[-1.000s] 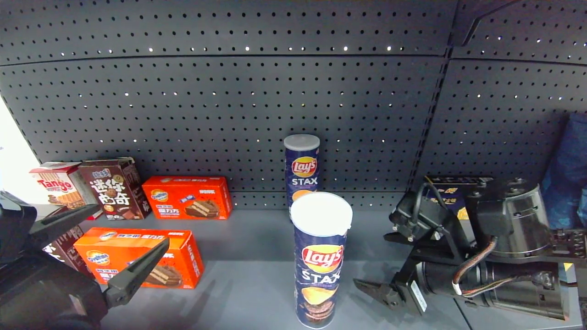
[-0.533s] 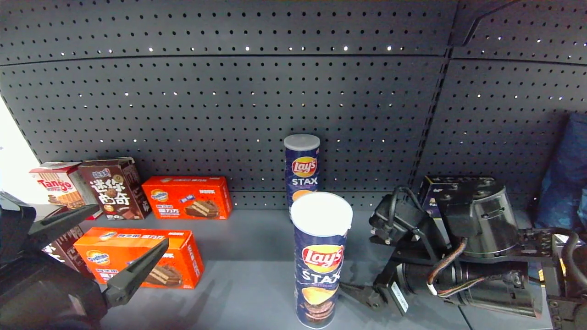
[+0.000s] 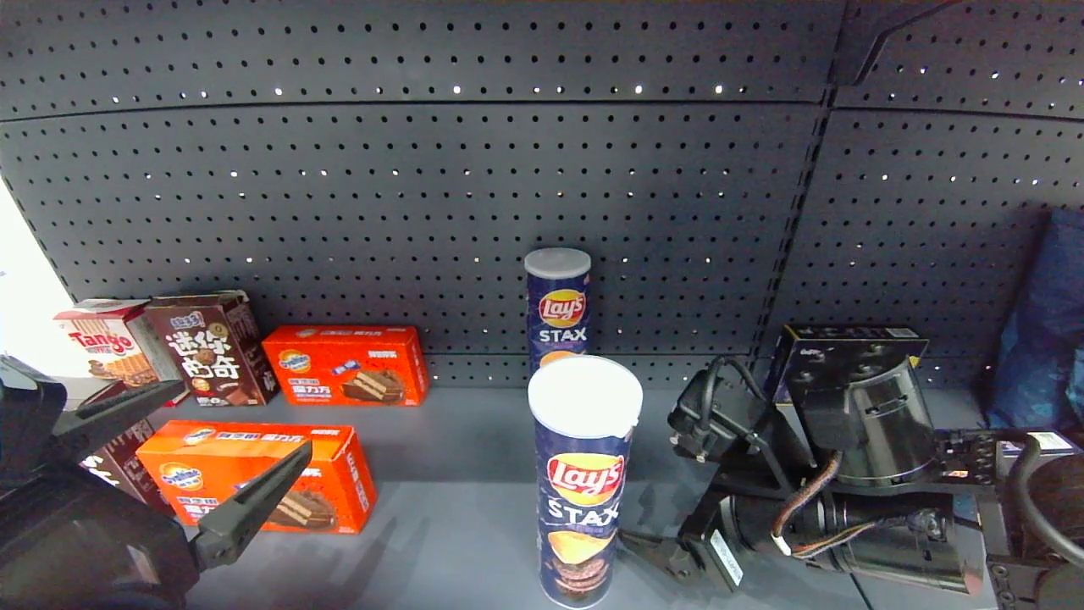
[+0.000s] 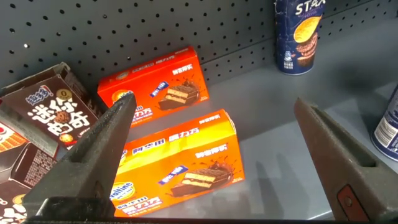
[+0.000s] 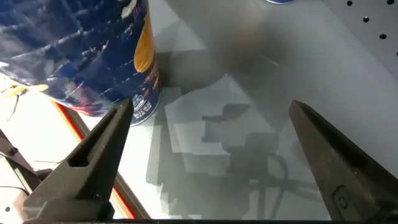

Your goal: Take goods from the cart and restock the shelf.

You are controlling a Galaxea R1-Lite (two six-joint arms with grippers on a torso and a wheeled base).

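Two tall blue crisp cans stand upright on the shelf [image 3: 457, 525], one straight behind the other. The front can [image 3: 584, 483] is near the shelf's front edge and the back can [image 3: 557, 309] is against the pegboard [image 3: 423, 212], with a gap between them. The right hand [image 5: 208, 115] lies low over the shelf on the front can's right side, spread wide and holding nothing. One finger [image 3: 652, 549] points at the can's base and ends just beside it; I cannot tell whether it touches. In the right wrist view the can sits outside the open gap, next to one finger. The left hand [image 3: 246, 415] hangs at the shelf's left end, also wide open and empty, above the front orange box [image 3: 254, 474], which lies flat. The back orange box [image 3: 347, 364] lies behind it by the pegboard. Left of that a brown box [image 3: 212, 347] stands tilted, just beside a wafer box [image 3: 106, 343]. Behind the right arm a black box [image 3: 847, 347] sits at the back of the shelf — a blue bag [image 3: 1050, 330] is farther right
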